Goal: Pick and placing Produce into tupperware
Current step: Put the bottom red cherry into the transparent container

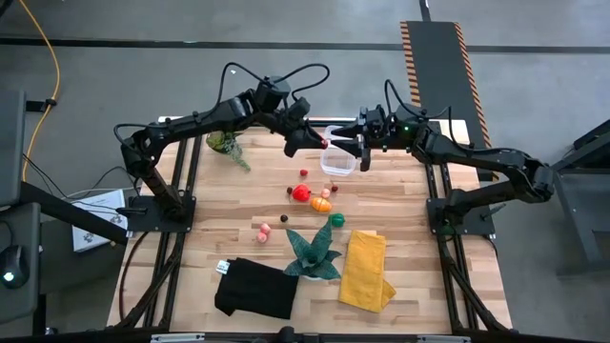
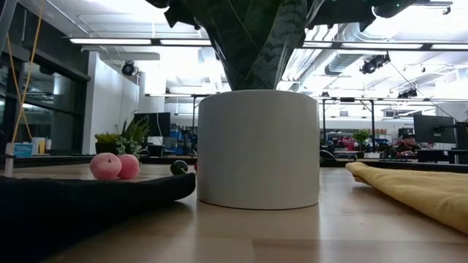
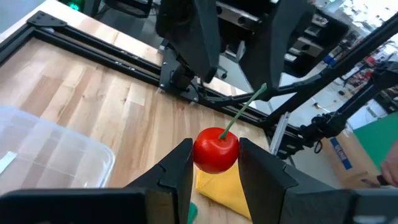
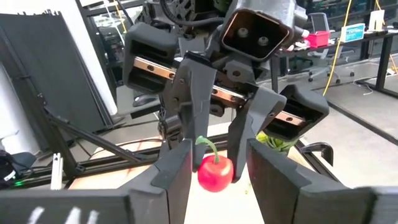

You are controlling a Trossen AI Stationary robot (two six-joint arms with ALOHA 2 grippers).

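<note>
A red cherry (image 3: 216, 149) with a green stem is clamped between the fingers of the left gripper (image 3: 214, 163), held in the air above the far part of the table (image 1: 238, 238). In the high view the left gripper (image 1: 307, 139) sits just at nine o'clock from the clear tub (image 1: 339, 159), which rests near the table's far edge. The right gripper (image 1: 360, 143) faces it from three o'clock, over the tub's far rim, with its fingers (image 4: 173, 168) apart on either side of the cherry (image 4: 215, 174) and not closing on it.

The rest of the produce lies loose at six to seven o'clock from the tub: a small dark red piece (image 1: 304, 173), a red one (image 1: 300, 192) touching an orange one (image 1: 320, 202), a green one (image 1: 336, 220), a dark one (image 1: 284, 218) and two pink ones (image 1: 264, 230). The low view shows the pink pair (image 2: 115, 166) and the dark piece (image 2: 178, 167) beyond a black cloth (image 2: 88, 197).

Nearer the front edge stand a teal spiky plant (image 1: 313, 252) in a white pot (image 2: 258, 149), a folded yellow cloth (image 1: 366, 271) at its three o'clock and the black cloth (image 1: 255, 288) at its eight o'clock. A small leafy plant (image 1: 225, 145) sits at the far left.
</note>
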